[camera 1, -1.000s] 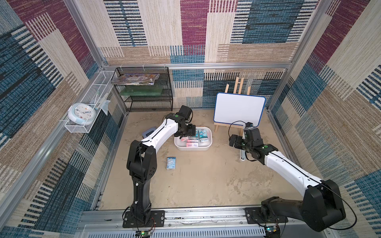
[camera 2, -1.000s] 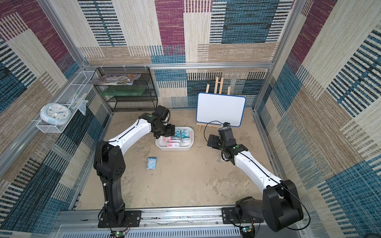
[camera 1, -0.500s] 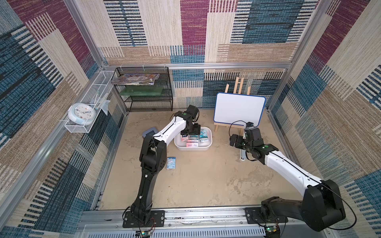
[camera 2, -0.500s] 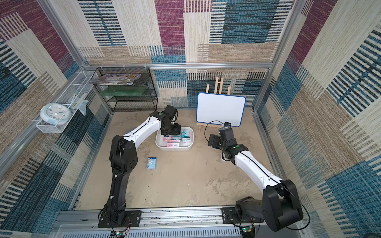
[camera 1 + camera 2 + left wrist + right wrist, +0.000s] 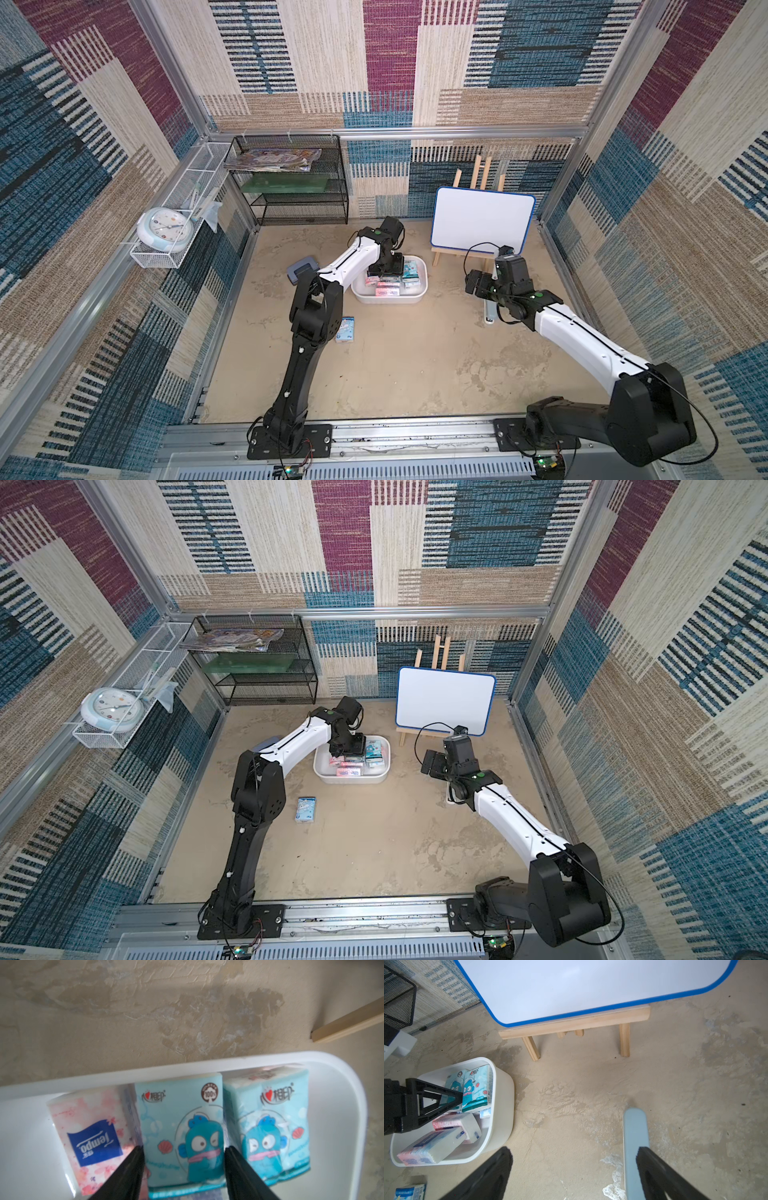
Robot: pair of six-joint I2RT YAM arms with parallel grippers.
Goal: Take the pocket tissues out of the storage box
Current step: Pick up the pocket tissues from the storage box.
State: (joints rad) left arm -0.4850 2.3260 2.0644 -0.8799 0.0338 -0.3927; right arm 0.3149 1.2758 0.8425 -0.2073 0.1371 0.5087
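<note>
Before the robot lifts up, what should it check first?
1. Left gripper astride the middle teal packet: ok.
2. Grip tight on it: cannot tell.
3. Room beside its fingers: not ok; pink packet and second teal packet crowd them.
4. Right gripper open, away from the storage box: ok.
5. Bare table beside the packet already out: ok.
</note>
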